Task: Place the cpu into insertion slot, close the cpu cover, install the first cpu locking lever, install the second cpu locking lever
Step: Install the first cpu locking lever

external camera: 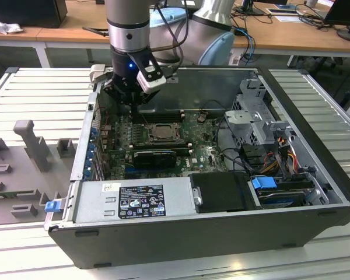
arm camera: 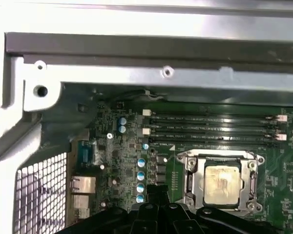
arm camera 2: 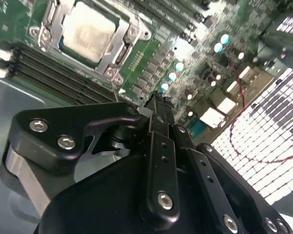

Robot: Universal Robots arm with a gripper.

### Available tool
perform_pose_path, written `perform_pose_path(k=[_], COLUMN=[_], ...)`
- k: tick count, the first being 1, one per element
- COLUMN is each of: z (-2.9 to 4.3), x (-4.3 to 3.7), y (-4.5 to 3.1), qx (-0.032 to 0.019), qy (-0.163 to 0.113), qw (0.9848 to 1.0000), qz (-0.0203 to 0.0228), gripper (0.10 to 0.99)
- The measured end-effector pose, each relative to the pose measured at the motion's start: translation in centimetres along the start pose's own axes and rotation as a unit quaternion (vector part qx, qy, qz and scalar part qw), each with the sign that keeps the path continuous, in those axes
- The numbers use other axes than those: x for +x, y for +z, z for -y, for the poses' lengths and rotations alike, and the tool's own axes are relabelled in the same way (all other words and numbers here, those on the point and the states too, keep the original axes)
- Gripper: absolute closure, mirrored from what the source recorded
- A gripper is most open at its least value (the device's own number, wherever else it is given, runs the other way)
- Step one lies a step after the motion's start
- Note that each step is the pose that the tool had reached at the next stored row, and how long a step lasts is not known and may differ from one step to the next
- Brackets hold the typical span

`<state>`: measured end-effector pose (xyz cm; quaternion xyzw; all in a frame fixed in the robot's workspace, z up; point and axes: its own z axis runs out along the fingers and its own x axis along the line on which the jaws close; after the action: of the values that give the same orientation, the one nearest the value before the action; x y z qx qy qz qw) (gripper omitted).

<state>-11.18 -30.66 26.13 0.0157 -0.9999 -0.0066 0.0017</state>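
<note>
Cpu (arm camera: 223, 184) sits in its socket beside memory slots (arm camera: 215, 127); claw (arm camera 2: 158, 105) pressed together, empty.

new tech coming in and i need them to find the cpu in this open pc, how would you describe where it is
Inside the open computer case, look at the green motherboard, just beside the row of long black memory slots. The cpu is the small pale silver-beige square framed by the grey metal cpu cover, the only flat shiny chip there.

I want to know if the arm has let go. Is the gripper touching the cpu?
Apart. In the second wrist view the gripper ends over green board, well away from the cpu, which lies in its socket under the cover.
</note>
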Motion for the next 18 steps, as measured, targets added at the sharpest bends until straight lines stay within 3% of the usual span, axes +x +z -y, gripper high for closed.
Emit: perform_pose_path(k=[2,5,18], z=[-1.21,-1.91,-2.02], x=[0.21,0.21,-1.78], y=[0.38,0.6,0.65], qx=[-0.0006,-0.0006,-0.0005], qy=[0.0,0.0,0.0], qw=[1.0,1.0,1.0], qz=[0.0001,0.0,0.0], gripper=[0.98,0.98,0.98])
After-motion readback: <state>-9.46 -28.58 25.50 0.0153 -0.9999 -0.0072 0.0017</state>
